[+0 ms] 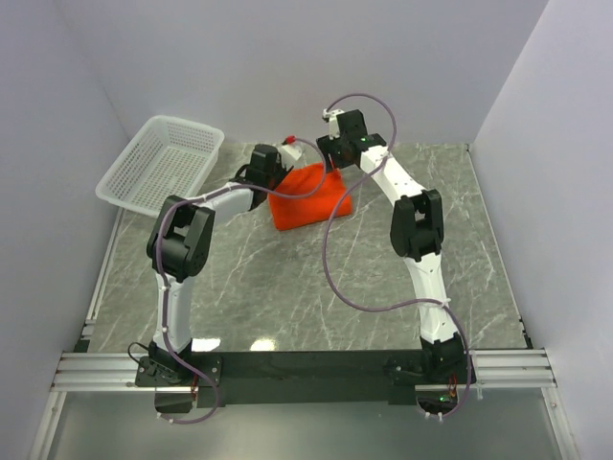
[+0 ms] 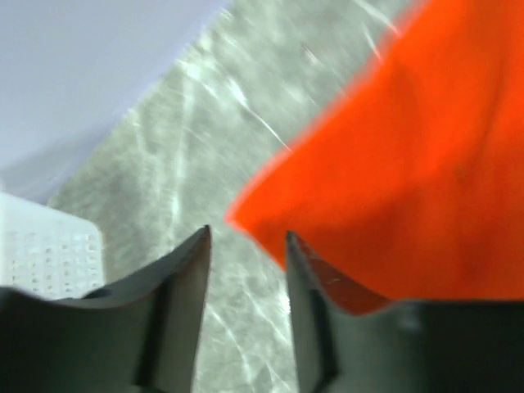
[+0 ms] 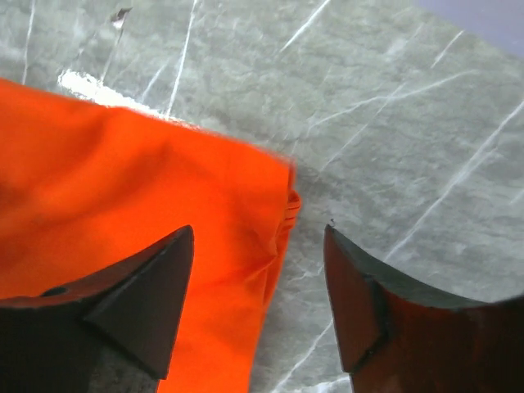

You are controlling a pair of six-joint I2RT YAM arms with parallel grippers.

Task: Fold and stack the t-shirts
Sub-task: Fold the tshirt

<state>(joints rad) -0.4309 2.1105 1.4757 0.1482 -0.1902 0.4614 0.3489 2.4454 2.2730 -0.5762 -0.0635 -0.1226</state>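
Top external view: the orange-red t-shirt point(image 1: 311, 199) lies folded into a compact bundle on the grey marbled table point(image 1: 287, 287), towards the far side and near the middle. The white mesh basket point(image 1: 158, 163) sits at the far left, apart from the shirt. Both arms reach to the shirt's far edge, one at each side.

Left wrist view: the left gripper point(image 2: 246, 233) has its jaws released, holding nothing. A corner of the shirt lies just beyond the gap and to its right.

Right wrist view: the right gripper point(image 3: 258, 233) is spread wide and empty above the shirt's folded edge, with bare table on the right.
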